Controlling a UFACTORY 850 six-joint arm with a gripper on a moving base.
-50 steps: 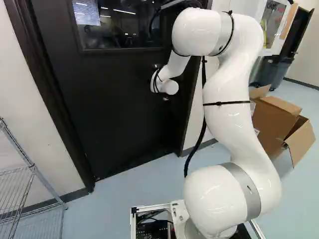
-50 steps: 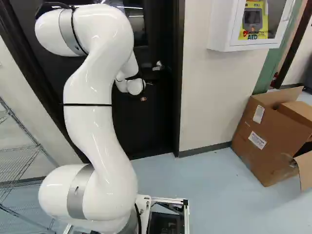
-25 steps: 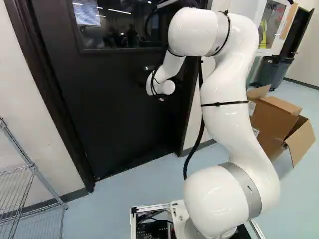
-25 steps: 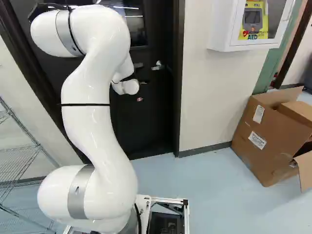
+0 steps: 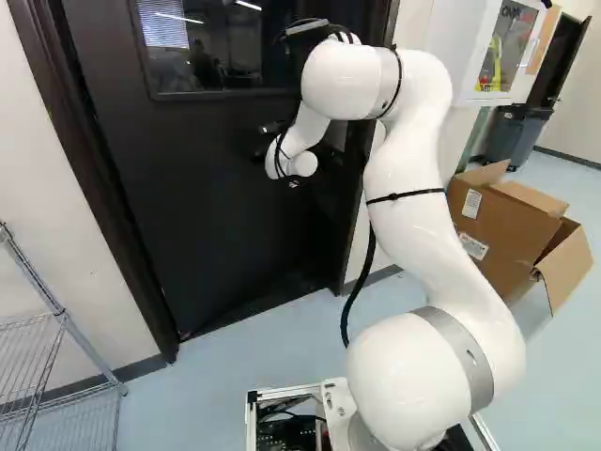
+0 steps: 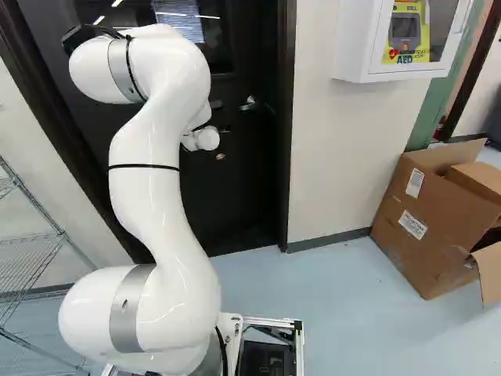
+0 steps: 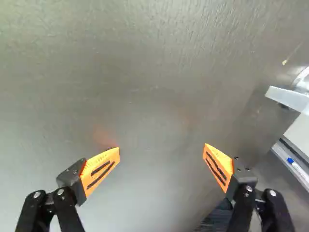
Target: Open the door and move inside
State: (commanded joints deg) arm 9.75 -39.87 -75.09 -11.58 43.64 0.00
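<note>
We record the door handle [image 6: 249,103] at upper centre, right base view; only the wrist view clearly shows the gripper [image 6: 224,130] open, orange pads [image 7: 100,170] apart.

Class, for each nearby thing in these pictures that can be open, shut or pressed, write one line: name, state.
Black windowed door: appears ajar; a ledge with a marker shows past its edge.
Silver lever handle: cannot tell whether pressed.
Black gripper with orange pads: open, nothing between the fingers.
Brown cardboard box: open, flaps spread.
White wall cabinet: appears shut.
</note>
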